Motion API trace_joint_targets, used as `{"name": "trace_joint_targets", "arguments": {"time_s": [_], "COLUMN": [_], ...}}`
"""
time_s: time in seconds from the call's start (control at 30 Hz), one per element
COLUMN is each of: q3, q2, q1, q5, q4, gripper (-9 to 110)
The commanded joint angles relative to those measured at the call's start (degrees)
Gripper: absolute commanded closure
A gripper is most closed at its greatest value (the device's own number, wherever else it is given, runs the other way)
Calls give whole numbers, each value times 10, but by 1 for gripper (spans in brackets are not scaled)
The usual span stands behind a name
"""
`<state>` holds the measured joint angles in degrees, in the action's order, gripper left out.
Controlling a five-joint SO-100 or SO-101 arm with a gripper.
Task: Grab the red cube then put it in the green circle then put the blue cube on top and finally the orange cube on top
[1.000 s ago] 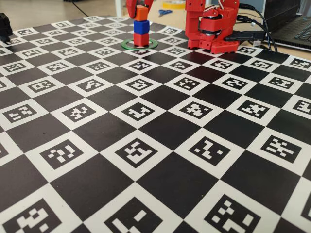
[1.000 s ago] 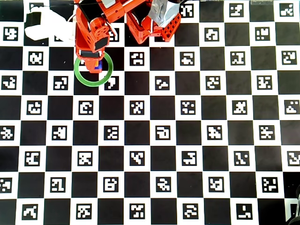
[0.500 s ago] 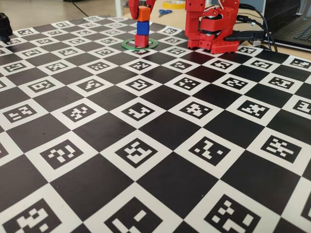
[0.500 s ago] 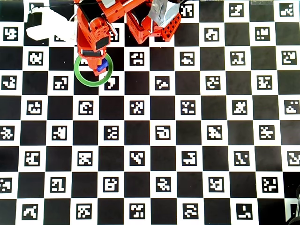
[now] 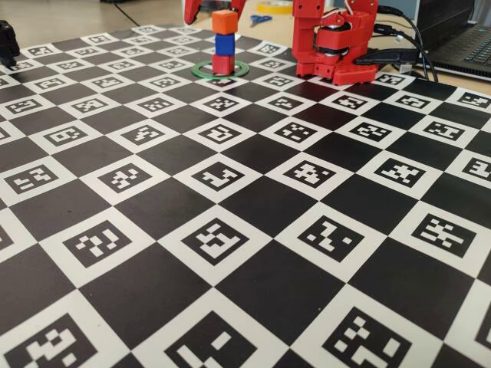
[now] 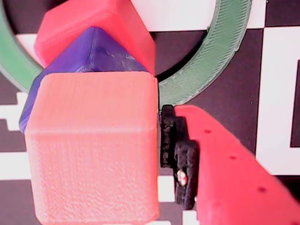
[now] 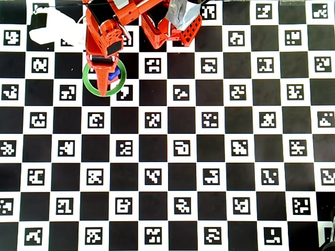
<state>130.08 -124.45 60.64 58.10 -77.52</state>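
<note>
Stack is seen complete: red cube (image 5: pixel 222 64) inside green circle (image 5: pixel 221 70), blue cube (image 5: pixel 224 44) on it, orange cube (image 5: pixel 225 21) on top. All three are aligned roughly upright in the fixed view; in the wrist view the blue cube (image 6: pixel 89 56) is seen turned a little against the orange cube (image 6: pixel 91 145) above it.

Hand (image 5: pixel 214 9) is spread apart around the top cube; fingers are seen on either side in the fixed view with gaps to the orange faces. In the wrist view one finger pad (image 6: pixel 180 159) stands just beside the orange face; contact cannot be ruled out there.

Step judged: release of the last cube, final step of the task. Next move calls for a straight lift clear of the stack, without sideways drift, since a brushed pad could topple it.

Worktop (image 7: pixel 209 157) is covered by a black-and-white checker sheet with square coded markers in the white fields. No brands or readable writing are found.
</note>
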Motion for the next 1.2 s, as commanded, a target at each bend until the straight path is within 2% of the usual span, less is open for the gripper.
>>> {"name": "trace_joint_targets", "arguments": {"time_s": [0.0, 0.83, 0.97, 1.17], "q3": [-39, -138, -154, -164], "q2": [-14, -62, -92, -130], "q1": [4, -33, -54, -115], "q5": [-8, -52, -85, -119], "q4": [-20, -95, -96, -76], "gripper": [41, 42, 46, 73]}}
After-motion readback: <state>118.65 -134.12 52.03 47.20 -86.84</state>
